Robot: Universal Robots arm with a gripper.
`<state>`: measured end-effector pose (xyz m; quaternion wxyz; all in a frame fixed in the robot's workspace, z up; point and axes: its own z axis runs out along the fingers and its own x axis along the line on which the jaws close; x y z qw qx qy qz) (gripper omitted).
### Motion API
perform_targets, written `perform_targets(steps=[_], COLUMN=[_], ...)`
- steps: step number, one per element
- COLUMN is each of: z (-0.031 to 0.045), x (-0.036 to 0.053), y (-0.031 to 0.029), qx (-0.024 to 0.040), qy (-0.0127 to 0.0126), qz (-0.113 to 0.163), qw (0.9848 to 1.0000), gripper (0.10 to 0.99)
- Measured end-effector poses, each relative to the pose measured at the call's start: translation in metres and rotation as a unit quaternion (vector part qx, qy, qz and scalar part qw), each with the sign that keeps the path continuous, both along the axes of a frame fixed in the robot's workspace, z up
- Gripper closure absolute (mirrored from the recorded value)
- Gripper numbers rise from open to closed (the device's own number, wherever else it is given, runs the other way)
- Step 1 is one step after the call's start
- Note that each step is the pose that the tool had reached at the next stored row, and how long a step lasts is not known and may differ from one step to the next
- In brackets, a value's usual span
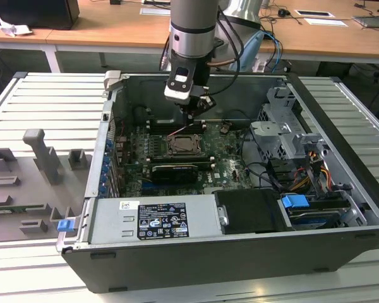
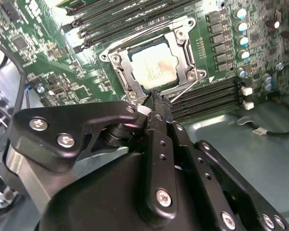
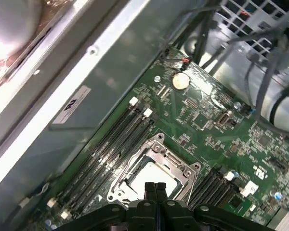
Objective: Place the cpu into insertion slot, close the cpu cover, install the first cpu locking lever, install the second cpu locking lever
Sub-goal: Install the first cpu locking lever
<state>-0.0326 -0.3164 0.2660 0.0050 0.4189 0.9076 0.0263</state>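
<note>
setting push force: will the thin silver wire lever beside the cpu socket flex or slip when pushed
Probably springy: the thin silver wire lever looks long and slender. Its smooth round metal may slip off the black gripper.

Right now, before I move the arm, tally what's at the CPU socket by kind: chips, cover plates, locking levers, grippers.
cpu: 1
cpu cover: 1
locking levers: 2
gripper: 1
Total: 5
</note>
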Motion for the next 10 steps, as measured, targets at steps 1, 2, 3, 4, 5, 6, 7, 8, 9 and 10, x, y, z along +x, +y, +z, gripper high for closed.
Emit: perform_targets(steps=[1, 2, 3, 4, 5, 6, 7, 8, 9, 10], z=[0.0000, 0.0000, 0.0000, 0.0000, 0.0000, 0.0000, 0.0000, 0.0000, 0.0000, 0.0000], x=[0.0000, 0.0000, 0.0000, 0.0000, 0.0000, 0.0000, 0.0000, 0.0000, 0.0000, 0.0000], y=[0.0000, 0.0000, 0.0000, 0.0000, 0.0000, 0.0000, 0.0000, 0.0000, 0.0000, 0.0000], qx=[0.0000, 0.0000, 0.0000, 0.0000, 0.0000, 0.0000, 0.0000, 0.0000, 0.0000, 0.0000], qy=[0.0000, 0.0000, 0.0000, 0.0000, 0.0000, 0.0000, 0.0000, 0.0000, 0.0000, 0.0000], qz=[0.014, 0.025, 0.037, 0.048, 0.057, 0.068, 0.076, 0.081, 0.087, 0.095], qw=[0.9999, 0.9997, 0.9993, 0.9988, 0.9984, 0.9977, 0.9971, 0.9967, 0.9962, 0.9955], gripper=[0.980, 0.980, 0.980, 0.980, 0.980, 0.980, 0.980, 0.980, 0.980, 0.980])
